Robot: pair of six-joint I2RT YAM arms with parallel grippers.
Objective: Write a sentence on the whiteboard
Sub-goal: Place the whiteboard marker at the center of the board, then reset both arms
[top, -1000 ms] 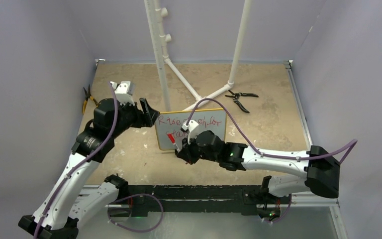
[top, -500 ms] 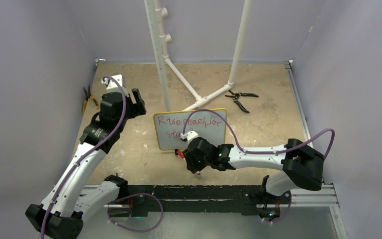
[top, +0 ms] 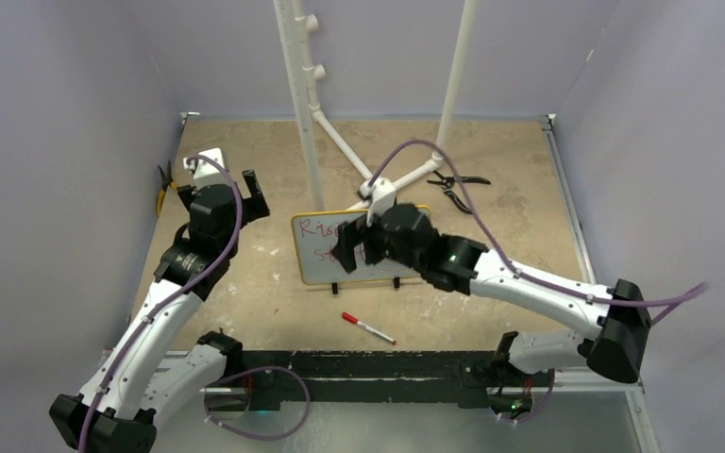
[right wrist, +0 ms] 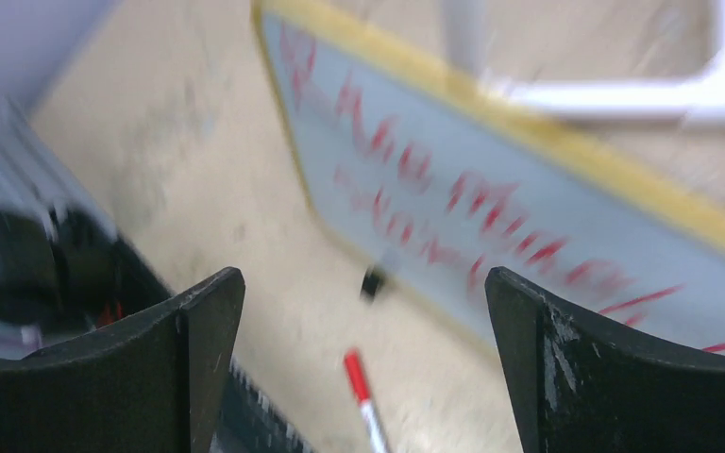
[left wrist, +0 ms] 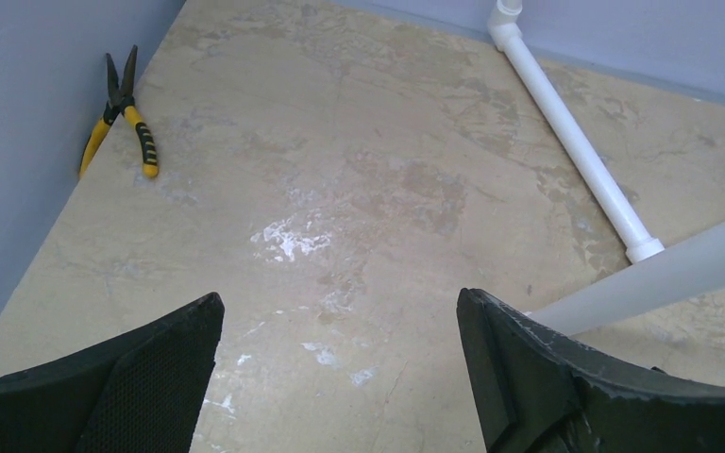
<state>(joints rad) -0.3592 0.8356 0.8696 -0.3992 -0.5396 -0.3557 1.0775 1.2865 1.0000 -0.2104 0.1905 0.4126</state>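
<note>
Bare tabletop (top: 245,274) lies open left of the whiteboard (top: 310,269); a white pipe frame (top: 301,113) bars the way behind it, a red-capped marker (top: 368,327) lying in front.

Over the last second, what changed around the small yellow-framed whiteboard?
The right gripper opened and let go of the red-capped marker pen, which now lies on the tan table in front of the yellow-framed whiteboard; the arm rose to the board's face. The left gripper, open, backed off leftward from the board's edge. Whiteboard, yellow-handled pliers and black pliers stayed put.
</note>
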